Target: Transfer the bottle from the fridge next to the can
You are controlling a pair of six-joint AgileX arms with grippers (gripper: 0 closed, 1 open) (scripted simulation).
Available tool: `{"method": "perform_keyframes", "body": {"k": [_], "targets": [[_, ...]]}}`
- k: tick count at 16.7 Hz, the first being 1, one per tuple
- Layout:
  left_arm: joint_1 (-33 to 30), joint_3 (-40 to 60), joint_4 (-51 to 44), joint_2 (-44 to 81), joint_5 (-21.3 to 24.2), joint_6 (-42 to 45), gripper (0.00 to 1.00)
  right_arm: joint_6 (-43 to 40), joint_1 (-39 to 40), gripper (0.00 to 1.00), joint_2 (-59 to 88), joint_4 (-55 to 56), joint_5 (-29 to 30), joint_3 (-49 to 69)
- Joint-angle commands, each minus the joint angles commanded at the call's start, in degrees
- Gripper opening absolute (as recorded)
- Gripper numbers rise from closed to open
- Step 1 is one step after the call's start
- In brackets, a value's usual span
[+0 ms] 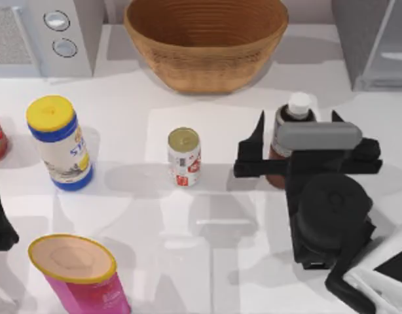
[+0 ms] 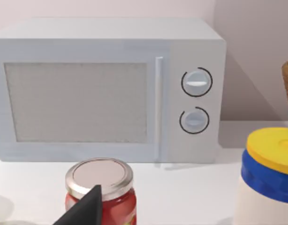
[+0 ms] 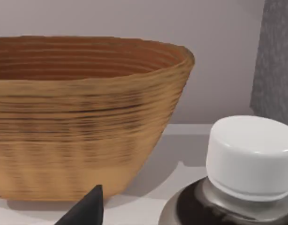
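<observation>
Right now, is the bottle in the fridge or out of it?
Out. The bottle stands upright on the table, ahead of the fridge, right of the can.

Bright, even, rendered light; soft overlapping shadows.
Pale grey shadows on the white table (image 1: pixel 207 216), falling several ways from the can (image 1: pixel 184 157) and yellow-lidded canister (image 1: pixel 59 141). Faint sheen on the fridge (image 1: pixel 378 42) door panel. Soft focus on the bottle (image 3: pixel 249 164) cap up close. No glare, no edge distortion.
</observation>
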Motion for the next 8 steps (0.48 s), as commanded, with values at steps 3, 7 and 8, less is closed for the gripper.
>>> {"method": "perform_keyframes", "body": {"k": [3,7,8], "targets": [[0.00,0.00,0.00,0.00,0.00,0.00,1.00,-0.14,-0.65,1.00,-1.75,-0.41,-0.88,0.33],[0.00,0.00,0.00,0.00,0.00,0.00,1.00,-0.71,-5.01,1.00,-12.54,-4.80,-6.43,0.20],[0.00,0.00,0.00,0.00,0.00,0.00,1.00,-0.86,-6.62,1.00,-16.67,-6.99,-8.47,-0.26]]}}
